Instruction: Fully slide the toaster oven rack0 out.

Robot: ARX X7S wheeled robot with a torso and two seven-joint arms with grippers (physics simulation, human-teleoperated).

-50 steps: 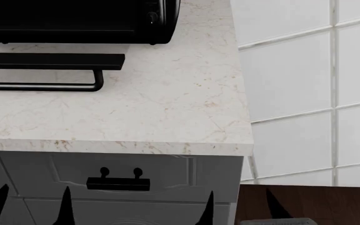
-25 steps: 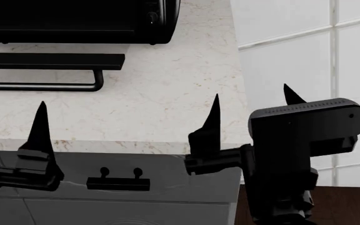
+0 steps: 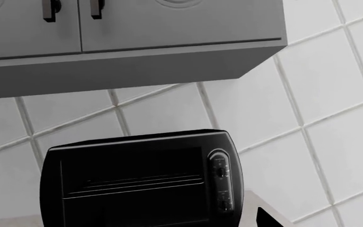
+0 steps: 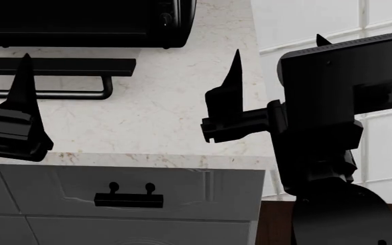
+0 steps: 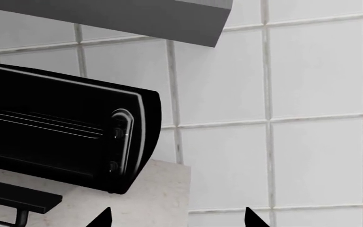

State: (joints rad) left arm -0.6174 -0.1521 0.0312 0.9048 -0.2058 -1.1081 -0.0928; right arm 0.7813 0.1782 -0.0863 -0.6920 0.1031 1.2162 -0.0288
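1. The toaster oven [image 4: 87, 23] sits at about 11 o'clock in the head view, at the back of the pale marble tabletop [image 4: 175, 117]. Its door [image 4: 56, 67] lies folded down flat in front, with the bar handle [image 4: 46, 92] toward the robot.
2. The rack0 [image 3: 134, 182] shows in the left wrist view as thin wires across the dark cavity, apparently seated fully inside.
3. Step in hand, as I judge it: the approach. Neither arm touches the oven.
4. The right pincer [image 4: 277, 51] hovers at 3 o'clock with its fingers spread and nothing between them. Only one finger of the left pincer [image 4: 19, 117] shows, at 9 o'clock, so I cannot tell its state.
5. The next move likely calls for reaching forward over the door, low enough to enter the cavity, and pinching the rack's front wire.
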